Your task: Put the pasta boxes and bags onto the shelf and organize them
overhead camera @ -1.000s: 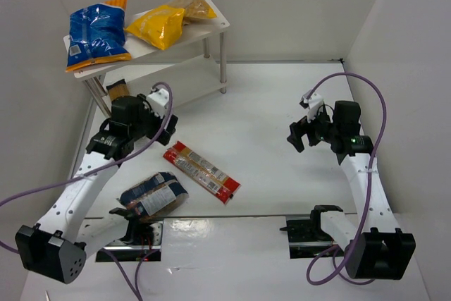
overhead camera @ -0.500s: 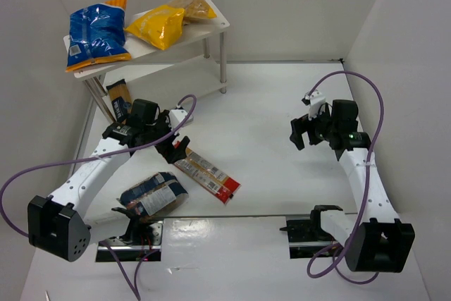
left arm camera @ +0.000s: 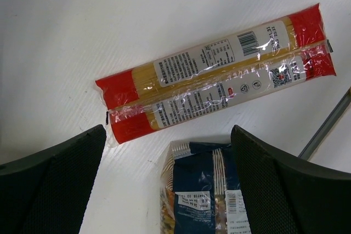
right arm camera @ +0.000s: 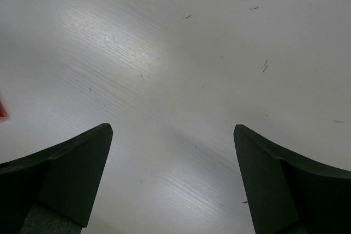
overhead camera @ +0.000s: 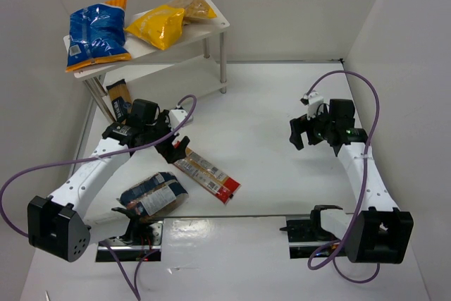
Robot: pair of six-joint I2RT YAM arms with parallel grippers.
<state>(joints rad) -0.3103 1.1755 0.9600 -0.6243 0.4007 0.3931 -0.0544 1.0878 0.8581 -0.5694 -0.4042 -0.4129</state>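
The white shelf [overhead camera: 215,23] stands at the back left. Its top board carries a big blue bag [overhead camera: 97,31], a yellow bag [overhead camera: 158,25] and a clear bag of tan pasta [overhead camera: 194,6]. A yellow-tan box [overhead camera: 118,97] sits low by the shelf's left legs. On the table lie the red pasta box [overhead camera: 207,174] [left arm camera: 219,75] and, nearer me, the dark blue and clear bag [overhead camera: 152,197] [left arm camera: 211,190]. My left gripper [overhead camera: 176,148] [left arm camera: 169,133] hovers open over the red box's end and the bag's top, holding nothing. My right gripper [overhead camera: 303,132] [right arm camera: 173,130] is open above bare table.
White walls close in the table on the left, back and right. The shelf's lower board [overhead camera: 184,79] shows white. A purple cable [overhead camera: 70,163] loops off the left arm and another [overhead camera: 366,86] off the right. A thin grey bar [left arm camera: 326,127] crosses the left wrist view.
Over the last second my left arm swung from beside the shelf down and right to above the red box, uncovering the yellow-tan box. The right arm barely moved.
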